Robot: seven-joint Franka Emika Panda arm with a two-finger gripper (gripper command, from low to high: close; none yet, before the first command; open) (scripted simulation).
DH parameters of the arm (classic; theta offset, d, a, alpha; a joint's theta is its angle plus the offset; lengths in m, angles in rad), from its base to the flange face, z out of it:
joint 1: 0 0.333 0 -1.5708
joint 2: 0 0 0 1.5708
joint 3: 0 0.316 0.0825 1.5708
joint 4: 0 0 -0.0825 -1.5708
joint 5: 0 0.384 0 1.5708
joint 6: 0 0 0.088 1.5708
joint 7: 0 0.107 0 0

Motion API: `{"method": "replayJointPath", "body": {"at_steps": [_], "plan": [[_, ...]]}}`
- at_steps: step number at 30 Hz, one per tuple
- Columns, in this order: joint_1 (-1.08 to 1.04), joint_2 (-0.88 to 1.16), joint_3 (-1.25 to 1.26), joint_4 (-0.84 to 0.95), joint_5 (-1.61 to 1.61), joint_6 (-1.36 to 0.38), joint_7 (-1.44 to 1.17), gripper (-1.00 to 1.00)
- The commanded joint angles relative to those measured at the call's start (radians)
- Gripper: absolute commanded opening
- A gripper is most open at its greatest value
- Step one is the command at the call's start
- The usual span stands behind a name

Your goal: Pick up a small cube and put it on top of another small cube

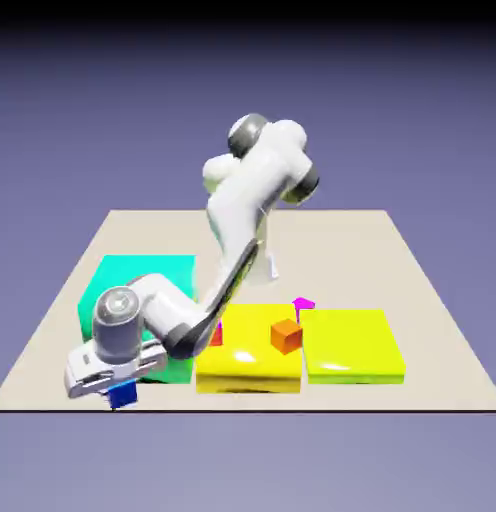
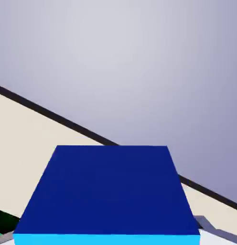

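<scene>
The small blue cube [image 1: 122, 396] sits between the fingers of my gripper [image 1: 118, 386], near the table's front edge on the exterior view's left. In the hand view the blue cube [image 2: 111, 191] fills the lower half and hides most of the fingers. Only grey slivers of the gripper show at the bottom left and right. The jaws are shut on this cube. A small orange cube [image 1: 287, 336] rests on the yellow block [image 1: 247, 362], to the right of my hand in the exterior view.
A big teal cube [image 1: 142, 285] stands just behind my hand. A yellow-green flat block [image 1: 354, 345] lies right of the yellow one. A small magenta piece [image 1: 304, 303] and a red piece [image 1: 216, 336] sit by the yellow block. The table edge [image 2: 53, 116] crosses the hand view.
</scene>
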Motion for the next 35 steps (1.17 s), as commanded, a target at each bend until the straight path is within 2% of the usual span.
{"method": "replayJointPath", "body": {"at_steps": [1,10,25,27,32,33,35], "plan": [[-0.010,-0.034,0.032,-0.015,-0.027,-0.001,0.024,-1.00],[-0.041,-0.360,0.299,-0.168,-0.301,0.032,0.217,-1.00],[-0.019,-0.901,0.814,-0.525,-0.820,-0.005,0.337,-1.00],[0.010,-0.919,0.817,-0.542,-0.852,0.012,0.318,-1.00],[-0.014,-0.823,0.791,-0.620,-0.901,0.187,0.355,-1.00],[-0.014,-0.823,0.791,-0.620,-0.901,0.187,0.355,1.00],[-0.008,-0.847,0.797,-0.601,-0.889,0.144,0.346,1.00]]}}
